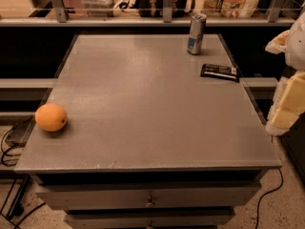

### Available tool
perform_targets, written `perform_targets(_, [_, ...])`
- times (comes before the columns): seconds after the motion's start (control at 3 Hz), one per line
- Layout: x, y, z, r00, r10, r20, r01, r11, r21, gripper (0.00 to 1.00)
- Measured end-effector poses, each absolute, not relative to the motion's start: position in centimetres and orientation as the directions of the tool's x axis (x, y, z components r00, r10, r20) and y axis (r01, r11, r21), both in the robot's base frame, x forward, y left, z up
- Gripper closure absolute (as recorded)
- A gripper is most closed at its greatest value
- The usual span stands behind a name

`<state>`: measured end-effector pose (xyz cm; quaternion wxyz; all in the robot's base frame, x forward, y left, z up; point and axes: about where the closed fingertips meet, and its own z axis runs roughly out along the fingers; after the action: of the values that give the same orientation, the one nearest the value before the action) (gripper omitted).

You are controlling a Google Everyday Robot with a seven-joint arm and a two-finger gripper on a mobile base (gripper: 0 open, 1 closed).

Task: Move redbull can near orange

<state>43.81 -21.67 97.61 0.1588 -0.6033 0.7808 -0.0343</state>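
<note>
The redbull can [196, 34] stands upright at the far right of the grey table top [143, 94], silver and blue with a silver top. The orange [50, 117] lies near the table's left edge, toward the front. The two are far apart, on opposite sides of the table. My gripper [289, 92] shows as white and cream parts at the right edge of the view, beside the table's right side, to the right of the can and nearer the front, holding nothing that I can see.
A flat black packet [218, 71] lies near the right edge, just in front of the can. A shelf rail with bags and boxes [228, 1] runs behind the table. Drawers [147, 197] sit below the front edge. Cables lie on the floor at left and right.
</note>
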Motion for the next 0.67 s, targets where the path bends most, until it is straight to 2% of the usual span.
perform_targets(0.67, [44.25,-21.66,97.8,-0.233,-0.941,-0.245,-0.921,0.295,-0.255,0.0])
